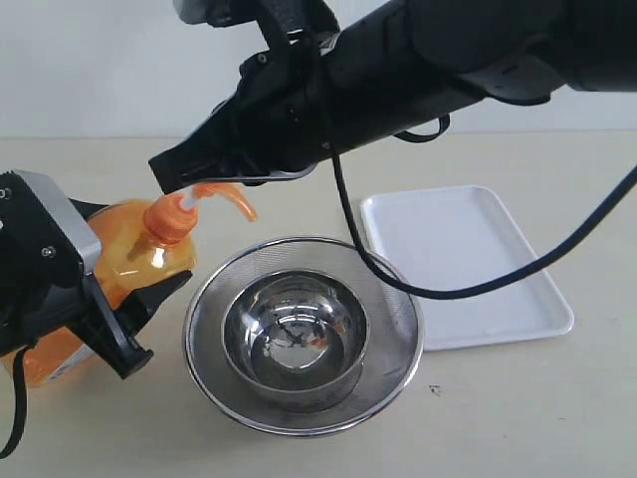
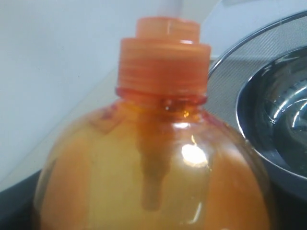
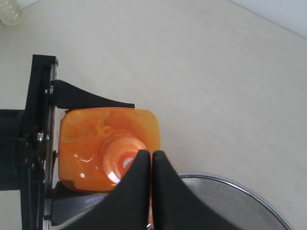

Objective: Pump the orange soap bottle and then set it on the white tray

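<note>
**Bottle clamped in the left gripper, closed right gripper over its pump**

Grip comes from the left gripper (image 1: pixel 149 261), whose black fingers pinch the tall translucent orange soap bottle (image 1: pixel 124 261) by its flanks. The bottle leans toward the round steel mesh strainer (image 1: pixel 398 299). Its curved orange pump spout (image 1: pixel 231 199) reaches toward the strainer's rim.

The exterior view alone shows the wider layout. A shiny steel bowl (image 1: pixel 294 329) sits inside the strainer. The flat rectangular glossy white tray (image 1: pixel 468 249) lies on the beige table (image 1: pixel 498 418) on the strainer's far side, well apart from the bottle. The gripper body hides the bottle's middle.

The right wrist view looks down on the bottle's shoulders (image 3: pixel 96 139). A left finger lies along each side. The right gripper (image 3: pixel 151 158) has its black jaws pressed together, tips over the pump head. I cannot tell whether they press down on it.

The left wrist view shows the left fingers at both lower corners. It also shows the ribbed orange collar (image 2: pixel 163 64) and a dip tube (image 2: pixel 152 177) hanging in the liquid.
</note>
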